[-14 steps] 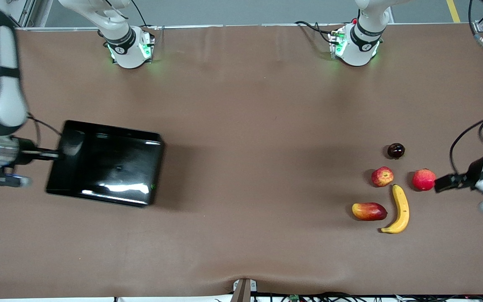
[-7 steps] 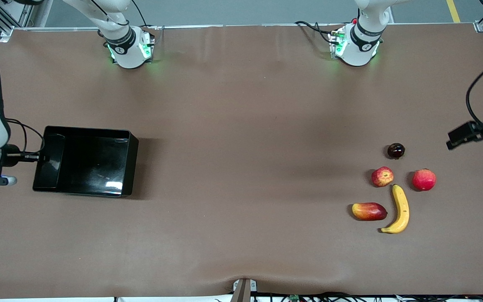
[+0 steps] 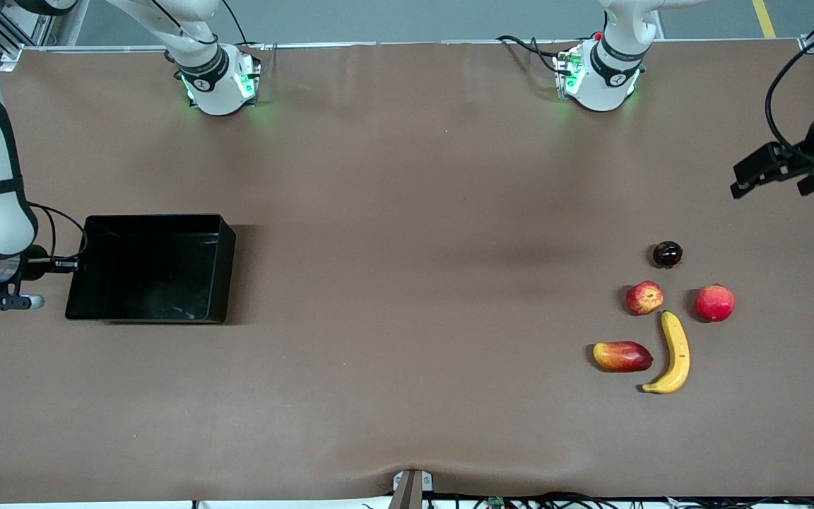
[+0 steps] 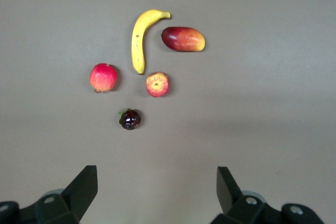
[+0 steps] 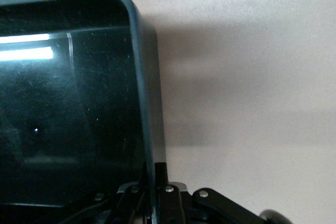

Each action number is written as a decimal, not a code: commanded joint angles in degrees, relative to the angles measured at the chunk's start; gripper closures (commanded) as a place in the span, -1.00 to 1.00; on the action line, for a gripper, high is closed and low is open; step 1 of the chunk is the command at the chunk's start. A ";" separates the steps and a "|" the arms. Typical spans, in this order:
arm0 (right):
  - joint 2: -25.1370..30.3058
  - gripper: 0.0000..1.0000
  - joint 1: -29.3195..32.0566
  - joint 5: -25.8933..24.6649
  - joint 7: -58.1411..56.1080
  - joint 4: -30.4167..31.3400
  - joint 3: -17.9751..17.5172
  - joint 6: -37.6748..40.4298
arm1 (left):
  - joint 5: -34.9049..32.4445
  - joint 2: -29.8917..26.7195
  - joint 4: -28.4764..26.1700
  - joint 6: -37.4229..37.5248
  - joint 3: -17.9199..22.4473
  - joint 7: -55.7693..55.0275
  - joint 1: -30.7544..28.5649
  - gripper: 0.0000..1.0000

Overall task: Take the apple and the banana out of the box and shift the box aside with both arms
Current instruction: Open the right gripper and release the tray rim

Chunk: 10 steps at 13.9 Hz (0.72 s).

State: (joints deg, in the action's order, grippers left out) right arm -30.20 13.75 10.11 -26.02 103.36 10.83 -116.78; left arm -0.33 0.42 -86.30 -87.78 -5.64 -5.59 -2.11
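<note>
The right gripper (image 3: 71, 266) pinches the box (image 3: 149, 272) wall at the table's edge — a crooked release could tip it — while the left gripper (image 3: 767, 170) waits spread.

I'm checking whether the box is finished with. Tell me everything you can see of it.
The box is a shallow, glossy black rectangular tray, plastic by its look, with low walls and rounded corners. It is empty and sits flat on the table at the right arm's end, well apart from the fruit. The right gripper is shut on the rim of its wall; nothing else touches it.
</note>
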 commanded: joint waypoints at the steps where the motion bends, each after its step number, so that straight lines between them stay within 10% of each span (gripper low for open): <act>1: 1.46 -1.00 1.19 0.08 -0.87 1.49 -1.25 -0.21 | 1.12 -3.76 -5.19 -1.08 2.21 0.84 1.93 -1.00; 10: 1.63 -1.00 5.76 0.43 -0.96 -29.67 -1.78 27.99 | 1.12 -3.06 -4.75 -1.25 1.68 0.67 1.58 -1.00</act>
State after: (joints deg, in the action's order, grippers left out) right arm -28.43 16.48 10.13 -26.41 81.41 10.77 -94.06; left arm -0.31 -1.58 -90.55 -88.61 -4.34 -5.59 -0.76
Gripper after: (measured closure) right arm 0.000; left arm 0.000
